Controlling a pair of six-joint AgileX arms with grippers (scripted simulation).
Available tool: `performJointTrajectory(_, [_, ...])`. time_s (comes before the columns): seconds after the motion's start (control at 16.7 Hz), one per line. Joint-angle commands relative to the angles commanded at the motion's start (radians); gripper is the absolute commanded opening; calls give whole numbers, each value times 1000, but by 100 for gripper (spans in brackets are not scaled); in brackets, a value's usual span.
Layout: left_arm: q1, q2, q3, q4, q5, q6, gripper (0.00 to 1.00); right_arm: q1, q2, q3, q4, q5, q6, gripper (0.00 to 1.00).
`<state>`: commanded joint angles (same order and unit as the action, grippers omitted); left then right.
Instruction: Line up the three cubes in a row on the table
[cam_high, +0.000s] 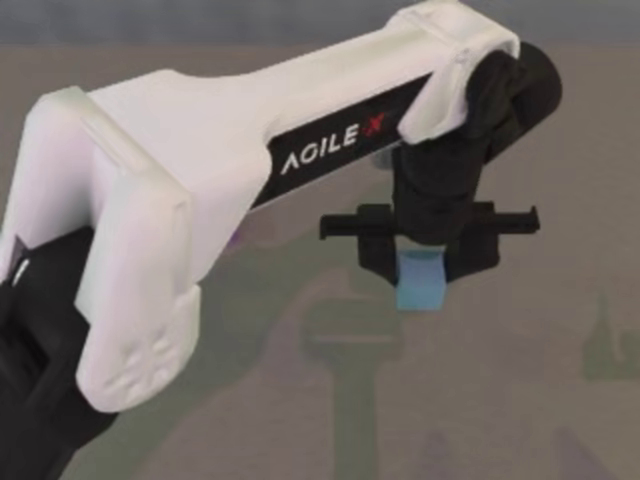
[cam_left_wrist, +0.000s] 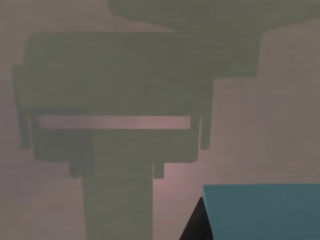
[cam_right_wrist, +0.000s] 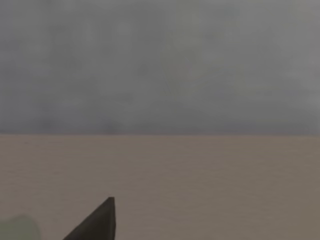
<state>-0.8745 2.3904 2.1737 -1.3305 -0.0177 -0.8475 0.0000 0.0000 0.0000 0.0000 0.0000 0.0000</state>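
1. Holding the blue cube (cam_high: 419, 281) between my left gripper (cam_high: 420, 262) fingers, I have it just right of the top view's centre, toward three o'clock.
2. My jaws are clenched on the cube's upper part; its lower part pokes out below the black fingers, toward six o'clock.
3. In my left wrist view the blue cube (cam_left_wrist: 262, 212) fills the near corner, with one dark finger (cam_left_wrist: 196, 225) against its side.
4. I cannot tell from these views whether the cube touches the table (cam_high: 560, 330) or hangs above it.
5. A sliver of purple cube (cam_high: 233, 240) peeks out at nine o'clock from the blue one, at the edge of my white left arm (cam_high: 200, 190), which hides the rest of it.
6. The pink cube is not visible in any view; my arm covers much of the table's left half.
7. My left arm reaches from the seven o'clock corner up toward one o'clock, then its black wrist turns down to the gripper.
8. Greenish arm shadows lie on the table at six o'clock and four o'clock from the cube.
9. My right arm is out of the top view; its wrist view shows only bare table (cam_right_wrist: 200, 185), a grey backdrop and one dark fingertip (cam_right_wrist: 100, 222), so I cannot tell how those jaws stand.
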Motion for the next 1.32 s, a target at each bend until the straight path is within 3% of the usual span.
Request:
performJointTrajectory(0.18, [-59,32,64,-33,-1,-61,0,0,0,0,0,0,0,100])
performJointTrajectory(0.48, [-57,29,60,-28,-1,-60,0,0,0,0,0,0,0,100])
performJointTrajectory(0.96, [-61,49,-167,217,-1,-63,0,0,0,0,0,0,0,100])
performJointTrajectory(1.26, [-62,52,-179,229,-1,-64,0,0,0,0,0,0,0,100])
performJointTrajectory(1.32, [-62,52,-179,229,-1,-64,8,0,0,0,0,0,0,100])
